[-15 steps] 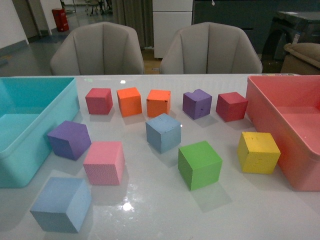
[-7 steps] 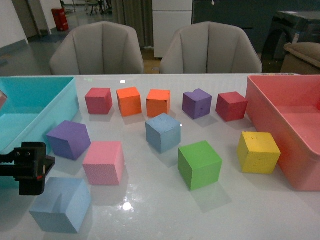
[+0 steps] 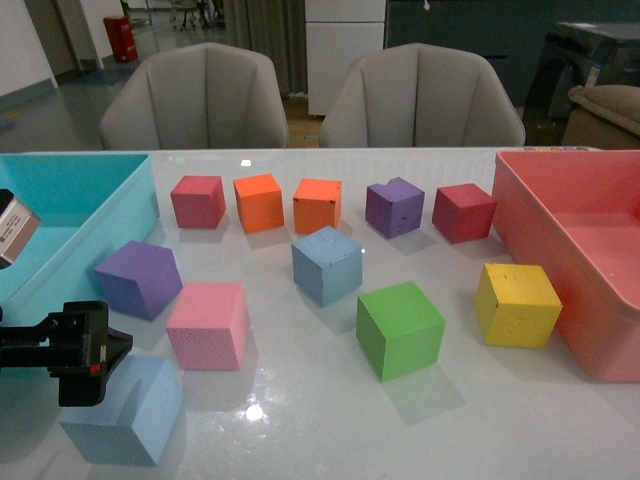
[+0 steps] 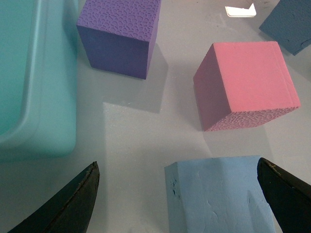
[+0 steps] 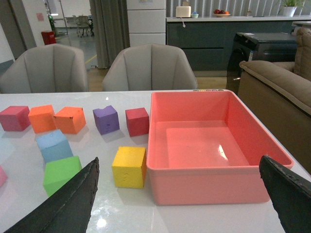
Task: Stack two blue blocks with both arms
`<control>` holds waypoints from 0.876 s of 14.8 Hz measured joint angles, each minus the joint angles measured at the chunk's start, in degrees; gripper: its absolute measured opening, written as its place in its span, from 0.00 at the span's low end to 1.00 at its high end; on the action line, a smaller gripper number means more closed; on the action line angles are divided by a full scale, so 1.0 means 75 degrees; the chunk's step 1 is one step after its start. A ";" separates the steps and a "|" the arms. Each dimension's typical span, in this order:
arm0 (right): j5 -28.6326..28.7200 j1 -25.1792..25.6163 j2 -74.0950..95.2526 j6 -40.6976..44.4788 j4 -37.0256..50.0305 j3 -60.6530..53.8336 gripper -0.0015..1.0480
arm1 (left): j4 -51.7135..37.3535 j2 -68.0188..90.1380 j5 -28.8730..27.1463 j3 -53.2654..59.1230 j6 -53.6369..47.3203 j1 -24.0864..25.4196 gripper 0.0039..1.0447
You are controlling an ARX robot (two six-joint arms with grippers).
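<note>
One pale blue block [image 3: 125,410] lies at the table's near left corner. The other blue block [image 3: 327,264] sits mid-table. My left gripper [image 3: 100,355] hovers open just above the near block, at its left part. In the left wrist view that blue block [image 4: 218,194] lies between the spread fingers of the left gripper [image 4: 177,167], closer to one finger, and nothing is held. The second blue block [image 4: 289,22] shows at a corner. My right gripper [image 5: 180,162] is open and empty, facing the pink bin, with the mid-table blue block [image 5: 53,144] off to one side. The front view does not show it.
A teal bin [image 3: 60,200] stands at the left and a pink bin [image 3: 570,230] at the right. A purple cube [image 3: 140,278] and a pink cube [image 3: 208,325] sit close to the near blue block. Green [image 3: 400,330], yellow [image 3: 517,304] and a back row of several cubes fill the middle.
The left gripper was out of view at first. It came in from the left and has since shifted a little right and lower, over the near blue block.
</note>
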State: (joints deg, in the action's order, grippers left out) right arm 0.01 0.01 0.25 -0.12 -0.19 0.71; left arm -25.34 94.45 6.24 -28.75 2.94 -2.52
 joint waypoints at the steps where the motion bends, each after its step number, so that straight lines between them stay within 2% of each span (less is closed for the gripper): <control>1: 0.0000 0.0000 0.0000 0.0000 0.0000 0.0000 0.94 | -0.0003 0.0009 0.0020 0.0000 0.0009 -0.0009 0.94; 7: 0.0000 0.0000 0.0000 0.0000 0.0000 0.0000 0.94 | -0.0064 0.0323 0.0114 0.0038 -0.0090 -0.0548 0.94; 13: 0.0000 0.0000 0.0000 0.0000 0.0000 0.0000 0.94 | -0.0122 0.0866 -0.0085 0.0157 -0.0207 -0.0670 0.94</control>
State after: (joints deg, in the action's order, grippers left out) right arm 0.01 0.01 0.25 -0.12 -0.19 0.71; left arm -26.26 100.95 5.61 -27.57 1.39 -7.55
